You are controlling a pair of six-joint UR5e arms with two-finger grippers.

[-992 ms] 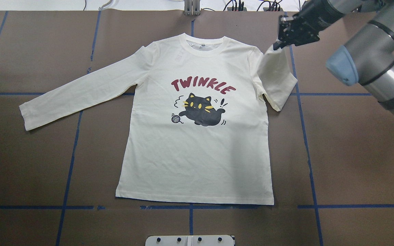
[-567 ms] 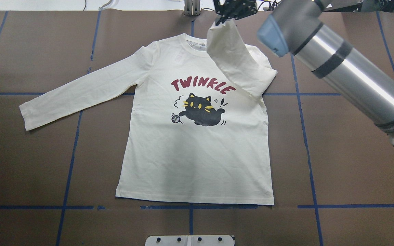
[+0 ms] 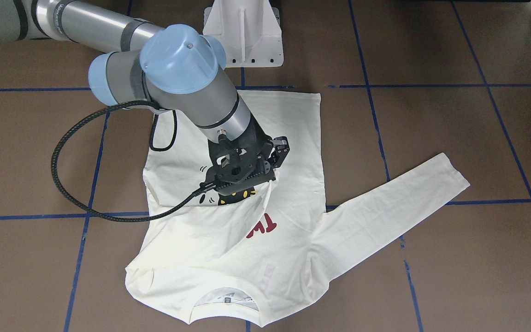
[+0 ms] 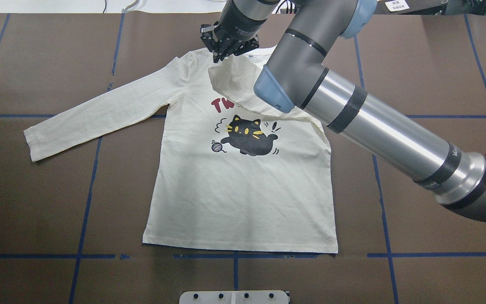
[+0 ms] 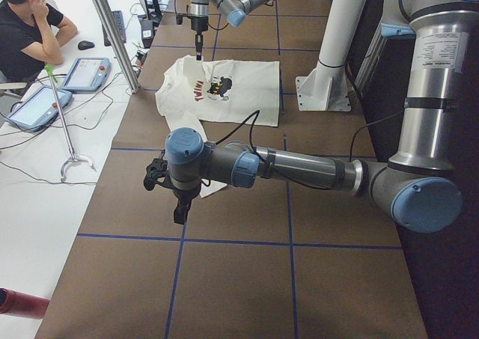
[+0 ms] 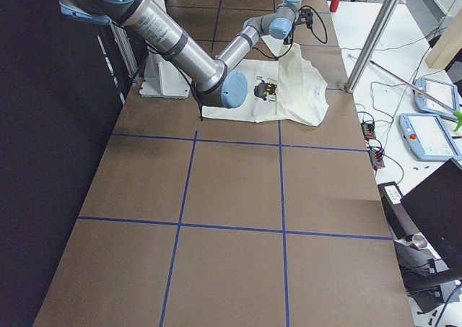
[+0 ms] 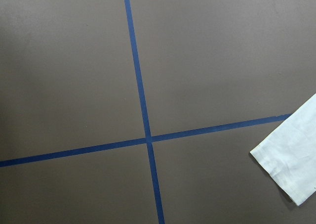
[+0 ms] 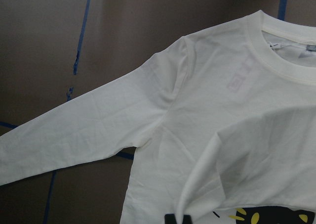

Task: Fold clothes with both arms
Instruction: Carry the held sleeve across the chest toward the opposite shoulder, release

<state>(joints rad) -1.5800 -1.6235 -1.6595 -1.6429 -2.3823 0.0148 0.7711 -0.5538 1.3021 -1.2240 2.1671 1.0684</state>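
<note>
the right gripper is pinching the cuff of one sleeve above the collar of the shirt, which is lying print-up on the brown table, while the left gripper is hovering near the other cuff, its finger spread impossible to tell.

In the overhead view the right arm and the lifted sleeve of the shirt cover most of the red lettering, leaving two letters. The arm itself runs off the frame's right edge. Where the right gripper pinches the sleeve's end, the cuff is lost between its fingers. From the front, that gripper masks most of the cat print. The left gripper shows only in the left side view. The left wrist view cuts the other cuff at its right edge.
</note>
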